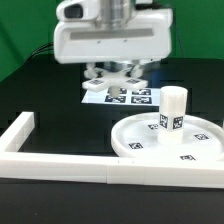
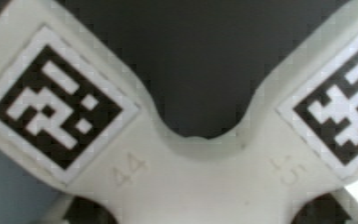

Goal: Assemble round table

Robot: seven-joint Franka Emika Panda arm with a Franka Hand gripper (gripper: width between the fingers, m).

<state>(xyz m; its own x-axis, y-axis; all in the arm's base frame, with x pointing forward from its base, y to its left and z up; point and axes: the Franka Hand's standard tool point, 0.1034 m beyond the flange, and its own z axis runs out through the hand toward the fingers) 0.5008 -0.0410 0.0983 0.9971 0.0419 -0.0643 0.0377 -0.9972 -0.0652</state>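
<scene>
The white cross-shaped piece (image 2: 194,165) fills the wrist view, with two arms spreading out, each carrying a black-and-white tag. My gripper (image 2: 197,205) is shut on its hub, and dark fingers show at either side of it. In the exterior view my gripper (image 1: 115,80) holds the cross-shaped piece (image 1: 112,72) a little above the marker board (image 1: 128,97). The large rimmed round disc (image 1: 140,150) lies at the exterior view's right. The short cylinder leg (image 1: 173,105) stands upright on the disc's middle, apart from my gripper.
The long white square-bar frame (image 1: 60,165) runs along the front and turns up at the exterior view's left (image 1: 18,130). The table top is black. The arm's white body (image 1: 110,40) hangs over the back.
</scene>
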